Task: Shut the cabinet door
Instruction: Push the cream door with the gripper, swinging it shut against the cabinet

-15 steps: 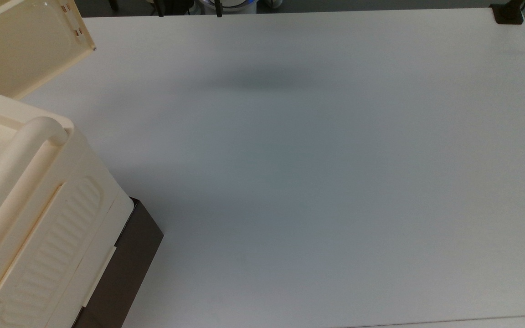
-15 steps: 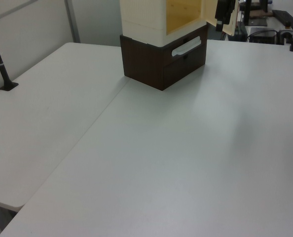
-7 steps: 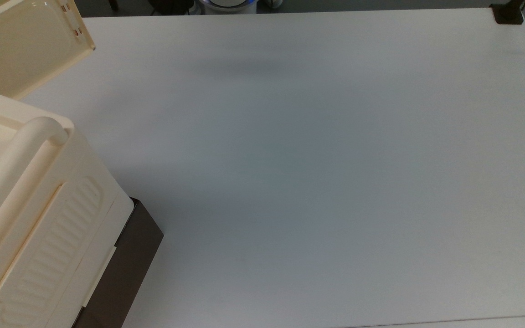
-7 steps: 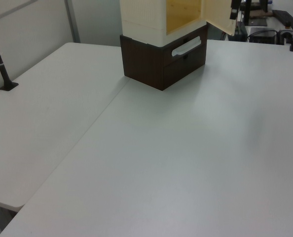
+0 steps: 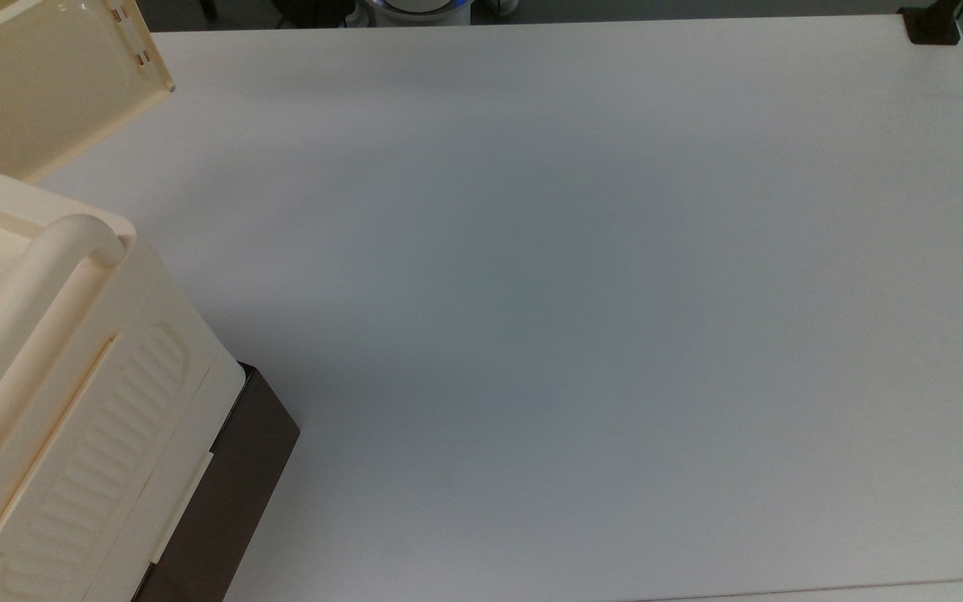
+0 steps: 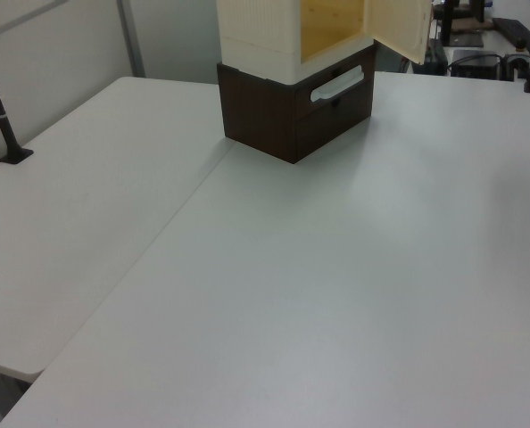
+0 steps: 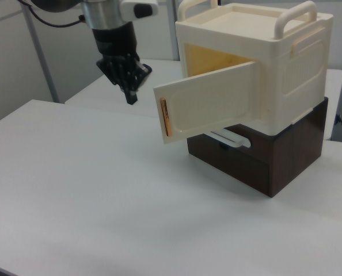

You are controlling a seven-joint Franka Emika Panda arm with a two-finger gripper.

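1. The white tabletop (image 7: 102, 195) is bare in front.
2. The cabinet door (image 7: 208, 100) stands ajar, swung out from the cabinet (image 7: 274, 63); closing is not yet begun, I judge.
3. The end effector (image 7: 130, 95), fingers pinched together and grasping nothing, hangs apart from the door's free edge; next it must push the outer face inward.
4. Grey walls lie beyond.

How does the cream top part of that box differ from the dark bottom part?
The cream plastic upper cabinet is pale, with ribbed sides and rounded bar handles on top; the dark brown base is plain and smooth. The upper cabinet's flat cream door hangs open, showing a yellowish inside, while the base's front stays shut behind its pale bar handle. Both are boxy and stacked flush.
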